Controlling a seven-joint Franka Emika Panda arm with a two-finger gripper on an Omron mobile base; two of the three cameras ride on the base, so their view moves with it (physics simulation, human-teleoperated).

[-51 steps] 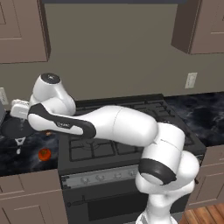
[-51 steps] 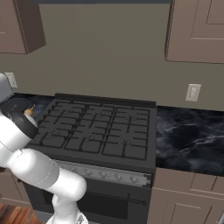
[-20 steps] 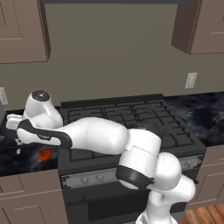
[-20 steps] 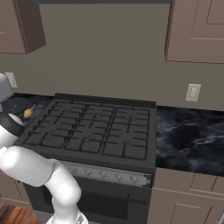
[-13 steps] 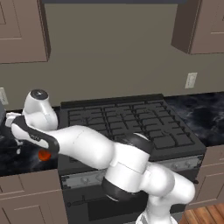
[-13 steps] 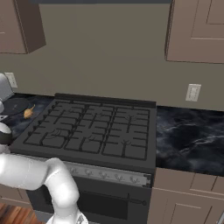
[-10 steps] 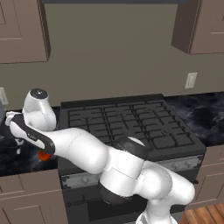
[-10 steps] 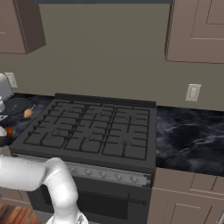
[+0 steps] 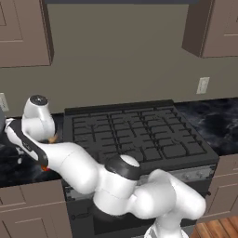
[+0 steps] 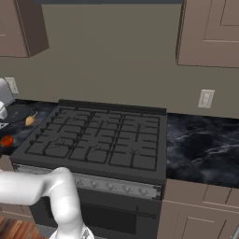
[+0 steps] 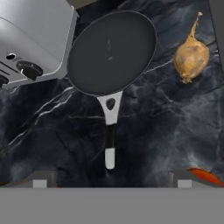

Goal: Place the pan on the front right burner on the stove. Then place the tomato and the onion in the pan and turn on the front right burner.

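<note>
In the hand view the dark round pan (image 11: 111, 52) lies on the black marble counter, its short handle (image 11: 110, 140) with the pale tip pointing toward my gripper (image 11: 111, 181). The gripper hovers above the handle's end, open and holding nothing. The tan onion (image 11: 191, 57) lies to the pan's right, and the red tomato (image 11: 203, 175) peeks in by the right fingertip. From the right base view, pan (image 10: 16, 112), onion (image 10: 31, 120) and tomato (image 10: 6, 140) sit on the counter left of the stove (image 10: 154, 175). The front right burner (image 10: 135, 158) is bare.
A silver toaster (image 11: 30, 39) with dark knobs stands close against the pan's far left rim. Black marble counter (image 10: 205, 144) continues right of the stove, with a wall outlet (image 10: 205, 98) above it. Cabinets hang overhead on both sides.
My arm has swung further left and stretched low over the counter beside the stove. The gripper stays open; pan, onion and tomato have not moved.
</note>
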